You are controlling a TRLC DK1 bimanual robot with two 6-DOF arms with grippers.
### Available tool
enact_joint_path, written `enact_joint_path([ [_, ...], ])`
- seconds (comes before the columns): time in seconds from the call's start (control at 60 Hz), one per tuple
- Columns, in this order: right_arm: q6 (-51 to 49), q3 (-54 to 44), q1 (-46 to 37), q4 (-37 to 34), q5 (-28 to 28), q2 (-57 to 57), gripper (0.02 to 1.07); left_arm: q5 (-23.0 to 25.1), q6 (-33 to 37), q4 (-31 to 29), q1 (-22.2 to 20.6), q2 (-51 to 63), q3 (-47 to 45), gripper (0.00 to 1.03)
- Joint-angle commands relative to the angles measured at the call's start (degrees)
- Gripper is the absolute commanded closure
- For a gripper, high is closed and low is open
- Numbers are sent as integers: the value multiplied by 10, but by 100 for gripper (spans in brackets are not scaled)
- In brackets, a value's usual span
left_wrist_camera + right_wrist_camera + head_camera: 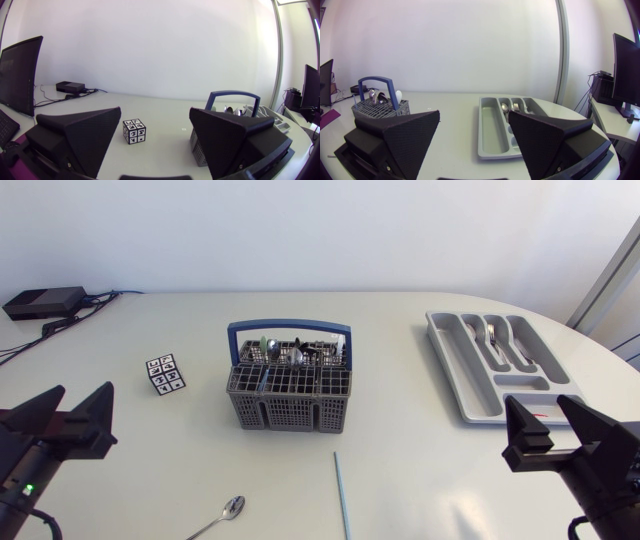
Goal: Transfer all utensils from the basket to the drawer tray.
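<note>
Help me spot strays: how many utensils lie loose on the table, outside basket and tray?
2: a spoon near the front edge, and a blue stick beside it, in front of the basket. Others may be hidden.

On the white table (400,320), a cube (165,374) sits ahead of the left gripper (85,390), and a basket (290,395) stands ahead and to its right. A tray (452,370) lies just ahead of the right gripper (538,405). Between the two grippers lie a spoon (222,515) and a thin blue rod (341,492), perhaps a straw.
</note>
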Motion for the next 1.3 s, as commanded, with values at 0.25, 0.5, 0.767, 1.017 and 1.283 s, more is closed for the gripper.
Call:
enact_joint_path([
  [0.25,17,149,48,21,38,217,8,-40,-23,-87,-58,232,197,10],
  [0.5,25,279,153,-88,120,390,8,-71,140,-267,-123,436,358,10],
  [0.767,156,411,200,-283,30,548,9,-65,208,-351,-158,566,424,10],
  [1.017,250,431,289,-299,-7,616,17,-49,266,-387,-221,658,418,10],
  [1.283,259,464,362,-368,-6,693,16,-50,278,-412,-300,691,377,14],
])
